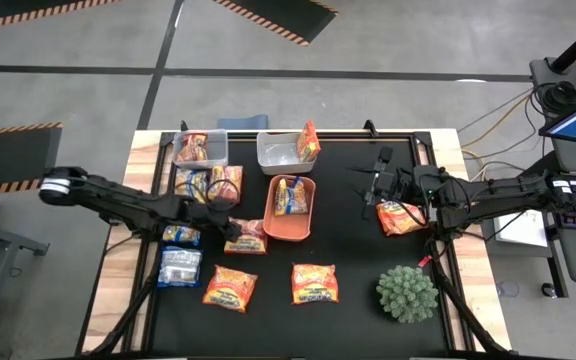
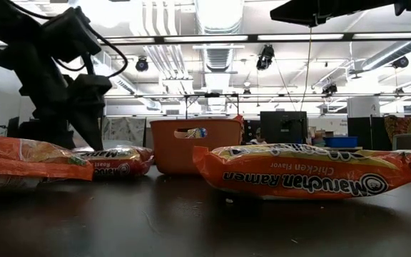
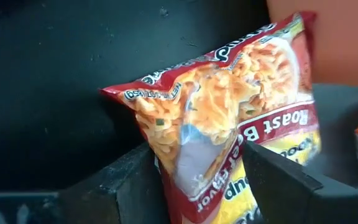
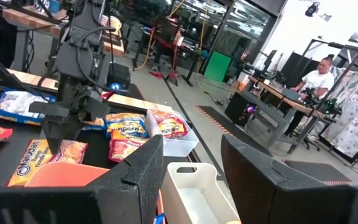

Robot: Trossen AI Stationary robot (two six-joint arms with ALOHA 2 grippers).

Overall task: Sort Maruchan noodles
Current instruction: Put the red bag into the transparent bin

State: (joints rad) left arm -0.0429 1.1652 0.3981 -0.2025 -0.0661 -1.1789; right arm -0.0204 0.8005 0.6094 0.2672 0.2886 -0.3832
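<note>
One red Roast Beef packet [image 3: 229,124] lies on the black mat [image 1: 358,250] just beside the orange tray [image 1: 290,226], and I see my left gripper [image 1: 230,228] down over it, its fingers [image 3: 129,186] spread on either side of the wrapper with its lower end between them. Other Maruchan packets [image 1: 314,284] lie scattered over the left and front of the mat, with some in the two clear bins [image 1: 280,155] at the far edge. My right gripper [image 1: 386,200] hangs over the right side of the mat with its fingers parted, above an orange packet [image 1: 401,216]; I cannot tell whether it touches that packet.
</note>
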